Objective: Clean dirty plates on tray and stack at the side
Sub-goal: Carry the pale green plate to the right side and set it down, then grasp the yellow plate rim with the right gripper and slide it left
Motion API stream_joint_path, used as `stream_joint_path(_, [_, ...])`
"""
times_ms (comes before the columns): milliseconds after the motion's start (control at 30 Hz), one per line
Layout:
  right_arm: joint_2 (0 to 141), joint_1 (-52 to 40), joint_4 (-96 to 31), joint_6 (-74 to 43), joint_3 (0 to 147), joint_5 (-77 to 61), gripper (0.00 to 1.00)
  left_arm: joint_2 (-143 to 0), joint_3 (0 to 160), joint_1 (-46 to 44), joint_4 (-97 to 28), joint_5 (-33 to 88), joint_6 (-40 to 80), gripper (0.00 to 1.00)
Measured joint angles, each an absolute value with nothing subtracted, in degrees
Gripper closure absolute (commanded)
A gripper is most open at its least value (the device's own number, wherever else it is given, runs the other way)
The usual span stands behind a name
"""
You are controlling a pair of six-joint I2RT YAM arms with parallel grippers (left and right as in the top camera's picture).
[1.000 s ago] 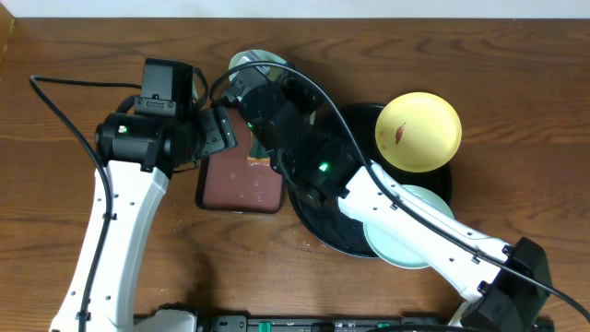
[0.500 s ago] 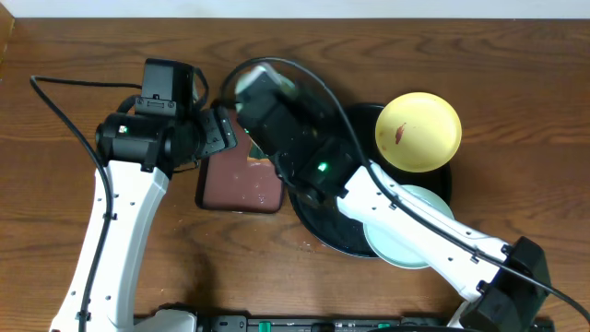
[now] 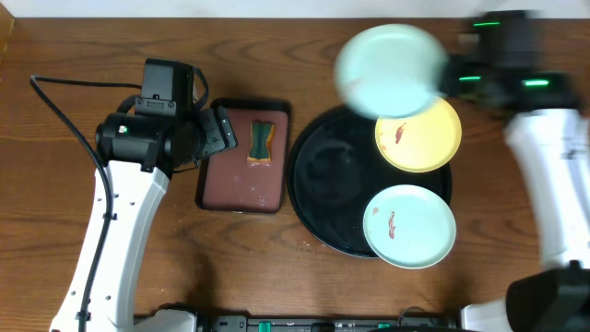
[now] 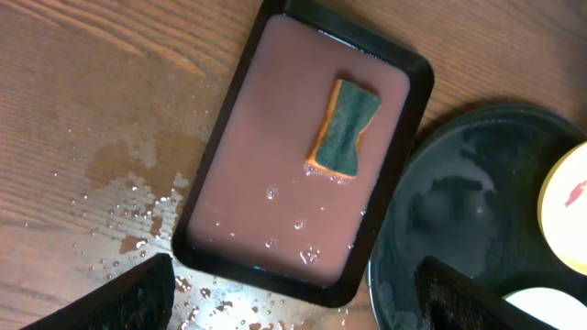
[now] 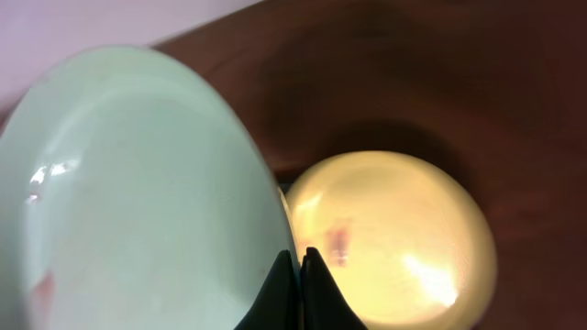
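A pale mint-blue plate (image 3: 387,72) hangs blurred in the air over the back rim of the black tray (image 3: 318,184). My right gripper (image 3: 450,79) is shut on its edge. In the right wrist view the closed jaws (image 5: 298,266) pinch the rim of that plate (image 5: 138,183), with the yellow plate (image 5: 394,238) below. The yellow plate (image 3: 419,138) and a second mint-blue plate (image 3: 409,226) lie on the tray, each with a reddish smear. My left gripper (image 3: 224,132) is open at the left edge of the brown tray (image 3: 241,184), holding nothing; its fingertips (image 4: 119,298) stand wide apart.
The small rectangular brown tray (image 4: 275,183) holds wet film and a green-and-orange sponge (image 4: 344,128). Water drops lie on the wood (image 4: 138,202) to its left. The right arm (image 3: 553,175) runs down the right side of the table.
My right arm has swung from over the brown tray to the far right, carrying the mint-blue plate. The sponge and brown tray are now uncovered. The left arm has not moved.
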State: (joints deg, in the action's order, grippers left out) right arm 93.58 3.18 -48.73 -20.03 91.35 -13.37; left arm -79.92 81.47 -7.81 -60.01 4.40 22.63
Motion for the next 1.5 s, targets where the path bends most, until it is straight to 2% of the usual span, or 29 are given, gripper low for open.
stream_joint_path(167, [94.2, 25.3, -53.3, -21.8, 91.4, -20.2, 0.99, -79.9, 81.5, -7.8, -60.0, 4.4, 22.6, 0.16])
stream_joint_path(267, [96.6, 34.8, -56.1, -22.1, 91.5, -20.9, 0.99, -79.9, 81.5, -7.8, -60.0, 4.4, 22.6, 0.16])
stream_joint_path(400, [102.5, 42.9, -59.4, -21.9, 91.4, -20.8, 0.99, -79.9, 81.5, -7.8, -60.0, 4.4, 22.6, 0.16])
stream_joint_path(533, [109.1, 46.4, -59.5, -21.7, 91.4, -18.2, 0.99, -79.9, 81.5, -7.8, -60.0, 4.4, 22.6, 0.16])
stream_joint_path(767, [115.4, 47.3, -58.7, -16.4, 91.4, -14.4, 0.97, -79.9, 81.5, -7.8, -60.0, 4.4, 22.6, 0.16])
stream_joint_path(833, [115.5, 47.0, -58.6, -15.4, 91.4, -13.3, 0.90, -79.9, 81.5, -7.8, -60.0, 4.4, 22.6, 0.16])
stream_joint_path(933, [115.5, 46.7, -58.6, -13.8, 91.4, -11.8, 0.70, -79.9, 81.5, -7.8, -60.0, 4.4, 22.6, 0.16])
stream_joint_path(1033, [115.5, 46.3, -58.5, -12.7, 91.4, -11.5, 0.60, -79.9, 81.5, -7.8, -60.0, 4.4, 22.6, 0.16])
stream_joint_path(1267, [114.2, 43.2, -57.9, -11.0, 91.4, -19.6, 0.54, -79.9, 81.5, -7.8, -60.0, 4.4, 22.6, 0.16])
stream_joint_path(1500, [108.7, 27.5, -57.9, -2.3, 91.5, -24.6, 0.53, -79.9, 81.5, -7.8, -60.0, 4.4, 22.6, 0.16])
